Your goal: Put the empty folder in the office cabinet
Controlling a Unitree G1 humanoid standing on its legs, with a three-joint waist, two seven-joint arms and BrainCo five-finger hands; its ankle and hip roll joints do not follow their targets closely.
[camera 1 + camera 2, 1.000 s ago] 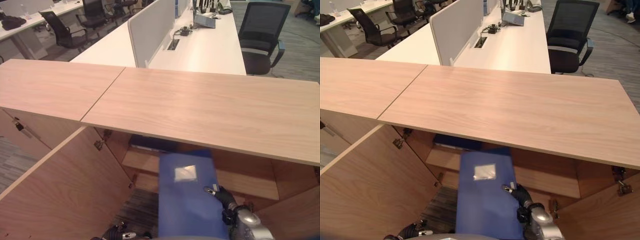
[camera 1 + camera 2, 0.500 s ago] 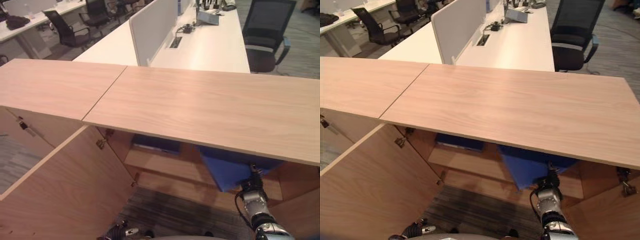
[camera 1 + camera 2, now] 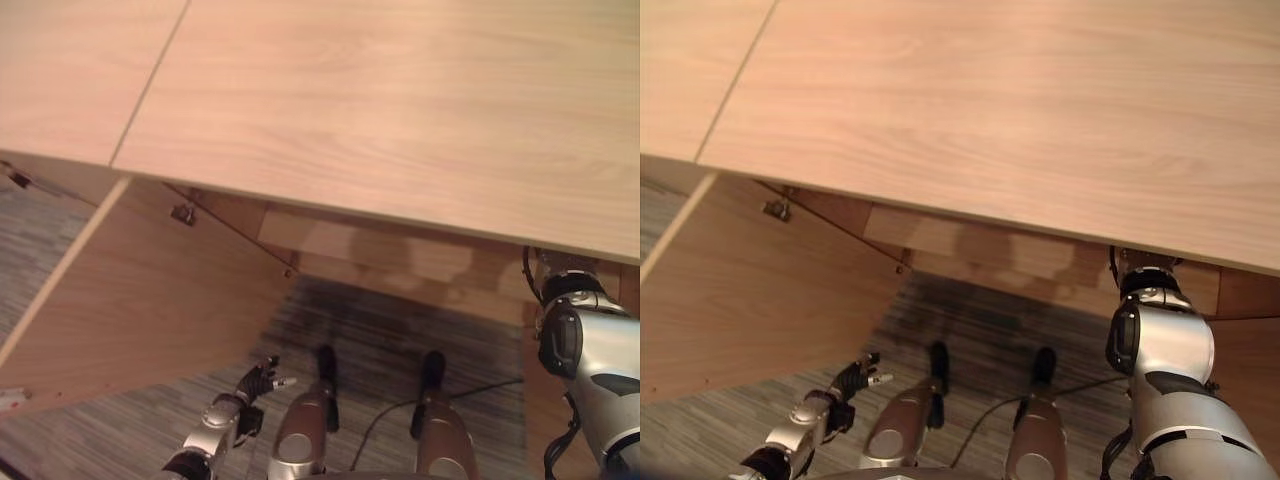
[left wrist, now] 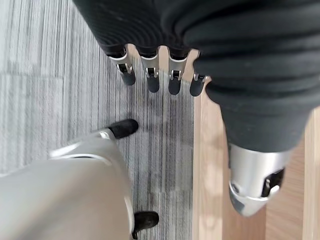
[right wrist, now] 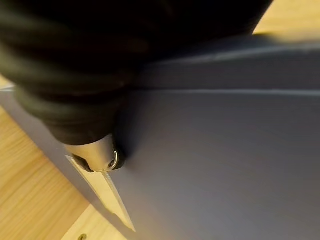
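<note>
The blue folder (image 5: 225,165) shows close up in the right wrist view, lying over pale wood (image 5: 30,200) inside the cabinet. My right hand (image 5: 97,155) has its thumb pressed on the folder's face, and its fingers are hidden. In the eye views the right forearm (image 3: 575,340) reaches in under the cabinet top (image 3: 380,110), which hides that hand and the folder. My left hand (image 3: 255,383) hangs low in front of the cabinet, with straight fingers (image 4: 152,82) and nothing in it, above the grey carpet.
The cabinet's left door (image 3: 150,290) stands swung open toward me. A wooden shelf edge (image 3: 380,250) shows under the top. Striped grey carpet (image 3: 400,330) lies in front of the cabinet.
The camera has tilted down toward the floor. My right hand has carried the folder from in front of the opening in under the cabinet top, out of the eye views.
</note>
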